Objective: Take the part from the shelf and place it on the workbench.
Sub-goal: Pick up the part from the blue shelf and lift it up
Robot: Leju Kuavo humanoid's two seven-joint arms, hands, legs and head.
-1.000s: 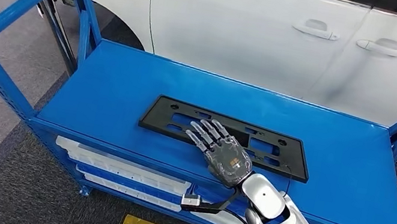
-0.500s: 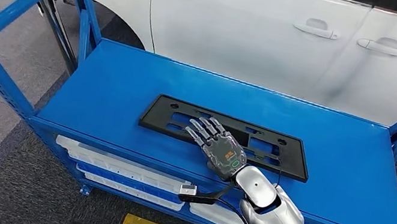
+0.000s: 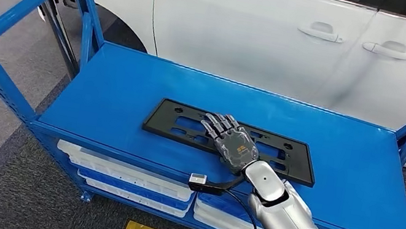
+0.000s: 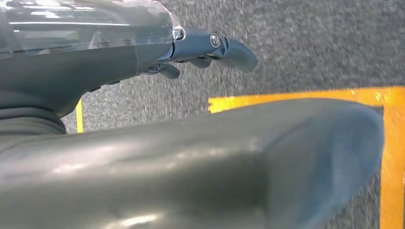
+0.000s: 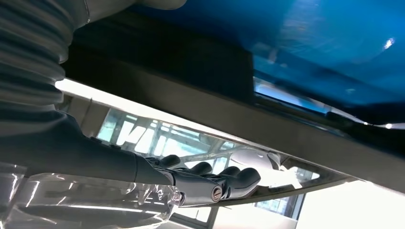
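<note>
Head view: the part (image 3: 230, 139), a flat black plate frame, lies flat on the blue shelf (image 3: 130, 87) top, near the front edge. The right hand (image 3: 231, 142) is over its middle, palm down, fingers stretched and slightly apart, nothing gripped. Can't tell if the fingertips touch the frame. A flat piece gives no purchase from above, so I'd hook the fingers through a cutout or over the near edge, or drag it towards the shelf lip so the thumb can get underneath, then lift level. The forearm comes in low from the near right, wrist about level with the hand.

Left wrist view: the left hand (image 4: 200, 50) hangs over grey floor (image 4: 310, 43) with yellow tape; fingers loosely curled, holding nothing.

Right wrist view: the fingers (image 5: 224, 181) lie almost straight, close along the dark frame, with no visible grip on it.
</note>
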